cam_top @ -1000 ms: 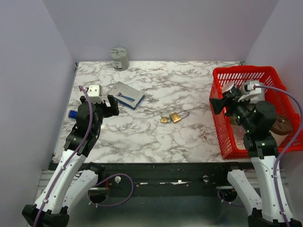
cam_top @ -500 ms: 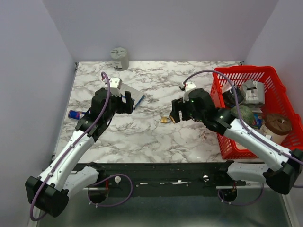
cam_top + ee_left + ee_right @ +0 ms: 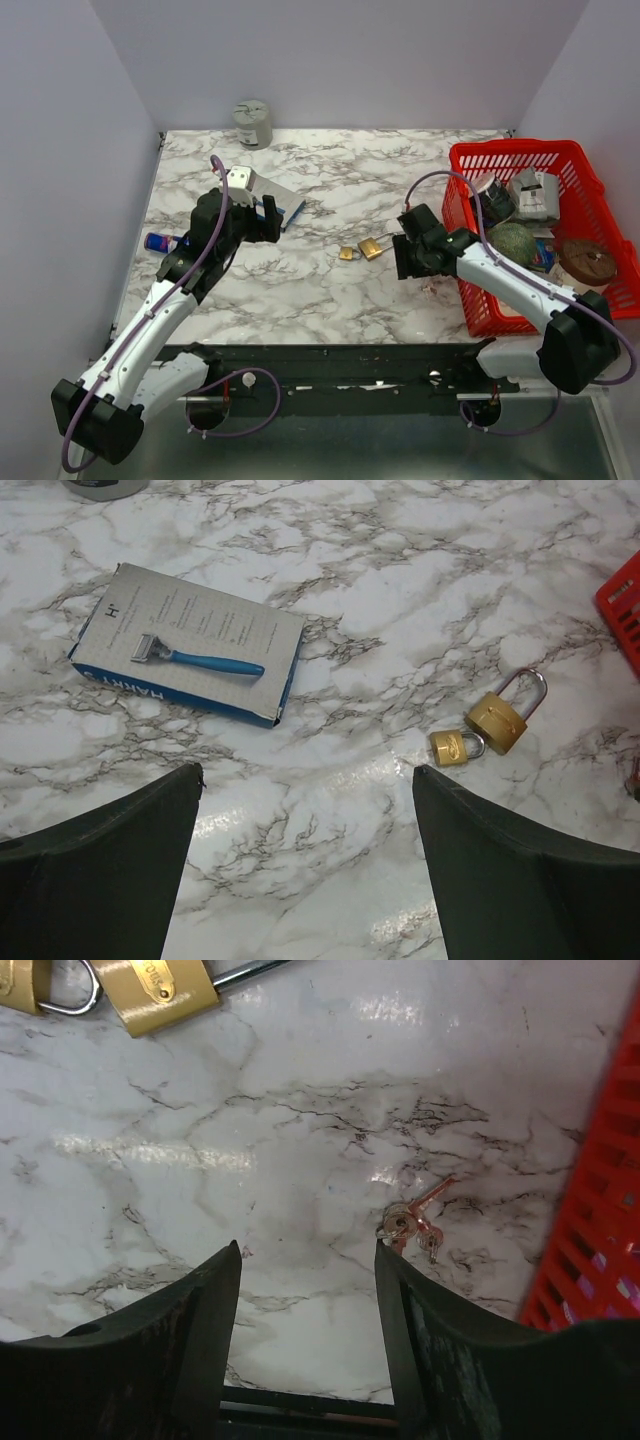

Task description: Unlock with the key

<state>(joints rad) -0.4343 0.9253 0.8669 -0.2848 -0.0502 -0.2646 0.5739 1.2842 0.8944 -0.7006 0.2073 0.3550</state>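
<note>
keys [image 3: 413,1222] lie flat on the tabletop [image 3: 330,170], just beside the left wall of the red basket [image 3: 515,146], near its front corner. it's a small coppery bunch on a ring. in the right wrist view one blade runs diagonally with its tip angled toward the basket, and a second splays the other way; teeth too small to read. large padlock [image 3: 372,247] sits farther from the basket than the keys, long axis diagonal, shackle end toward the basket, so we judge the keyhole end faces away from it. small padlock [image 3: 347,254] lies just beside it, on the side away from the basket. right claw [image 3: 308,1330] hovers over bare marble between keys and padlocks, released and empty. left claw [image 3: 310,870] is well away from the basket, also released and empty. we judge the step as reaching for the keys, not yet grasped. the next move calls for shifting the right claw toward the basket, straddling the bunch and pinching low against the flat tabletop.
</note>
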